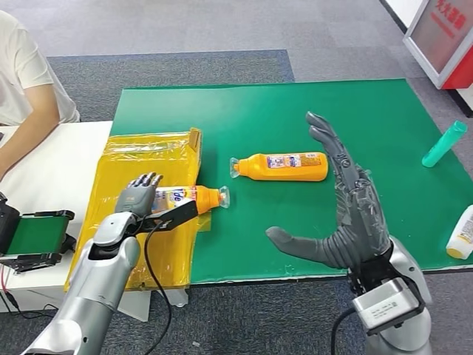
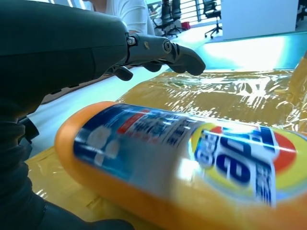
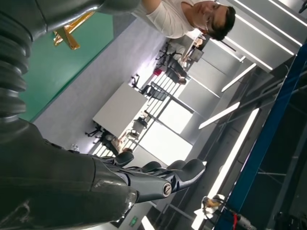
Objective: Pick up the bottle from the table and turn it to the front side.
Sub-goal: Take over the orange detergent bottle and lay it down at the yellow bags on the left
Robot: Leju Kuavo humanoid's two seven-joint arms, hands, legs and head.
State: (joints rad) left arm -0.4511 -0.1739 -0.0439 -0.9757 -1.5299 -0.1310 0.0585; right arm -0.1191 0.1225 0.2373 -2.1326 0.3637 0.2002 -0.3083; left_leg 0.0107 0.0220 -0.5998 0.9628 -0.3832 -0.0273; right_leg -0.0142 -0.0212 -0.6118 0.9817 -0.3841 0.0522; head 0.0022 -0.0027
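An orange bottle (image 1: 195,198) lies on its side on a yellow plastic-wrapped tray (image 1: 151,155), cap toward the green mat. Its colourful label faces up in the left wrist view (image 2: 181,158). My left hand (image 1: 137,196) is at the bottle's base end; its fingers (image 2: 163,50) stretch over the bottle with a gap, and the thumb lies under it. A second orange bottle (image 1: 284,166) lies on the green mat (image 1: 267,111). Beside it, nearer the front edge, my right hand (image 1: 346,214) is raised with fingers spread and holds nothing.
A teal bottle (image 1: 444,143) lies at the mat's right edge and a white bottle (image 1: 462,234) at the front right. A person (image 1: 28,81) sits at the white table (image 1: 55,170) on the left. A small conveyor device (image 1: 33,233) stands by my left arm.
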